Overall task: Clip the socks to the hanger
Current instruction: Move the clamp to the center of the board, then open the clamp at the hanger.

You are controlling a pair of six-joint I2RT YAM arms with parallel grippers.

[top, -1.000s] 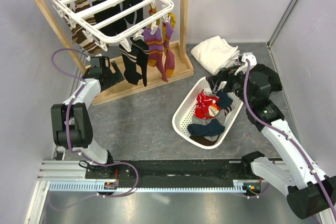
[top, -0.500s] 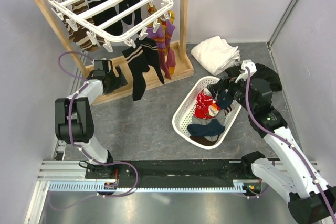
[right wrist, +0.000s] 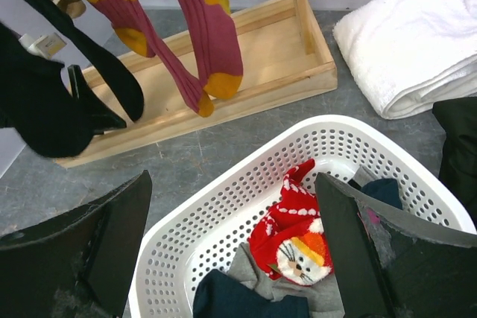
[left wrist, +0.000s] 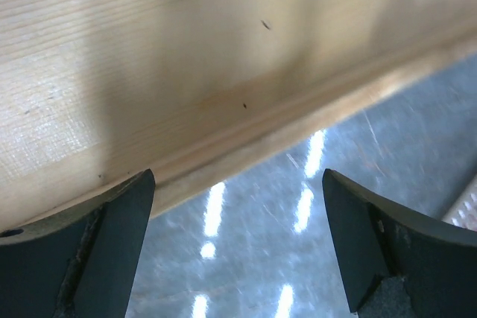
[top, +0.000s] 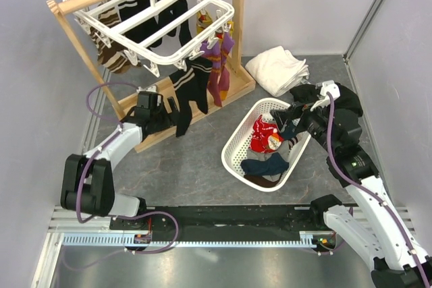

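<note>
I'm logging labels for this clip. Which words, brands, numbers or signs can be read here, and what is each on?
No text is readable in any view.
Tan tag beside a hanging black sock: any print is too blurred to read.
Red sock in the basket: a face picture only, no letters seen.

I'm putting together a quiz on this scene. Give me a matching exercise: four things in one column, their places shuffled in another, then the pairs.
1. red socks
2. purple-and-yellow socks
3. white towel
4. left gripper

A. folded, beside the basket
B. close by the wooden stand's base
C. in the white basket
D. clipped to the hanger

Pairs: 1-C, 2-D, 3-A, 4-B
</note>
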